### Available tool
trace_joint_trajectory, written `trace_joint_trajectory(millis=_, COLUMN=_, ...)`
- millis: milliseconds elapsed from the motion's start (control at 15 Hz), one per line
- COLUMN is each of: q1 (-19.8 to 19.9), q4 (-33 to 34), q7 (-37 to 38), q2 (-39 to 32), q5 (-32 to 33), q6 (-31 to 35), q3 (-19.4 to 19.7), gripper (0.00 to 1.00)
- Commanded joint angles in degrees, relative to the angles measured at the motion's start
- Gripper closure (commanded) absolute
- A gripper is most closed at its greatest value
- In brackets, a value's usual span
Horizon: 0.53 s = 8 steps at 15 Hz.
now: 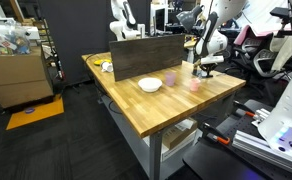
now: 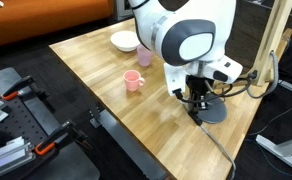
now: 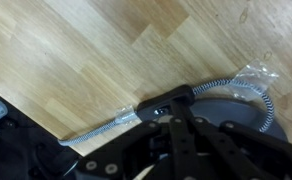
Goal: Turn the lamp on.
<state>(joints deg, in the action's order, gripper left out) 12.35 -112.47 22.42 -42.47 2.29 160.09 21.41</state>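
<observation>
Above lamp base (image 2: 219, 113), arm (image 2: 182, 40) bent down, fingers (image 2: 198, 99) together, pointing downward

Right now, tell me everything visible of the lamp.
The lamp has a slim tan, wood-look arm rising at the table edge; its head is out of frame. Its round dark grey base lies flat on the wood, a black-and-white braided cable leaving it. The gripper hangs just over the base; contact is unclear.
</observation>
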Motion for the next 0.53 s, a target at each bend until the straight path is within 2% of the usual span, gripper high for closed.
trace_joint_trajectory(millis=0, q1=-0.1, q4=-2.4, q7=-2.7, q2=0.7, q5=-1.1, q6=4.3, q3=1.0, gripper=1.0)
trace_joint_trajectory(millis=467, q1=-0.5, q4=-4.2, q7=-3.9, q2=1.2, q5=-1.6, q6=10.8, q3=2.3, gripper=1.0)
